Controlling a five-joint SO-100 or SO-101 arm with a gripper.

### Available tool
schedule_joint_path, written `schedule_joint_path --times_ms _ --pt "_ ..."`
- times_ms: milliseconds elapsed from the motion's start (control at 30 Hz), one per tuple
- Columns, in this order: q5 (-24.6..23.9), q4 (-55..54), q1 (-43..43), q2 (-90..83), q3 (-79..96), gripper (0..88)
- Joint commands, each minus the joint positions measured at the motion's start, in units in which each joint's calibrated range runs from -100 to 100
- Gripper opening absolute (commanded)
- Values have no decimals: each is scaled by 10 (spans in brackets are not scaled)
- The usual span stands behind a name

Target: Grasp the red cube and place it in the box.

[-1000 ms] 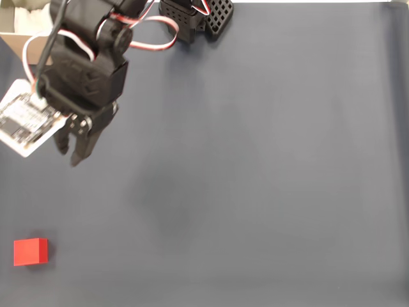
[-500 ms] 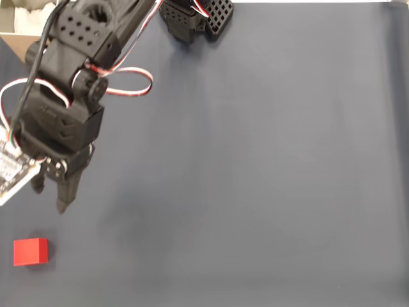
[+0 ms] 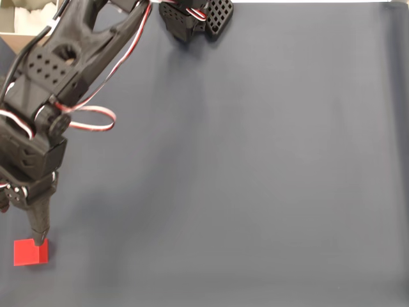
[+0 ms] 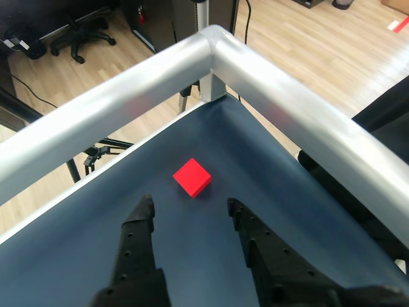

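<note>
Dark blue mat [image 3: 268, 166] across the whole table, edged in the wrist view by a rounded metal rail [image 4: 275, 102] meeting at a corner, with the black arm [image 3: 45, 115] stretched down the left side in the fixed view. Gripper [image 4: 190, 208] held with fingers spread apart and nothing between them, poised just short of the red cube [image 4: 192, 177], which sits flat on the mat near that railed corner, at the lower left in the fixed view [image 3: 27, 253]. Probably light, rigid and matte enough not to slip; best pinched across two opposite flat faces rather than corner to corner, though turned somewhat diagonally to the fingers here.
</note>
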Motion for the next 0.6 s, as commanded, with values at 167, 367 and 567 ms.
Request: schedule_joint_path --times_ms 167,367,567 --pt "1 -9 23 55 -102 307" --pt "2 -11 22 99 -155 331" --pt "6 -19 13 132 -188 357"
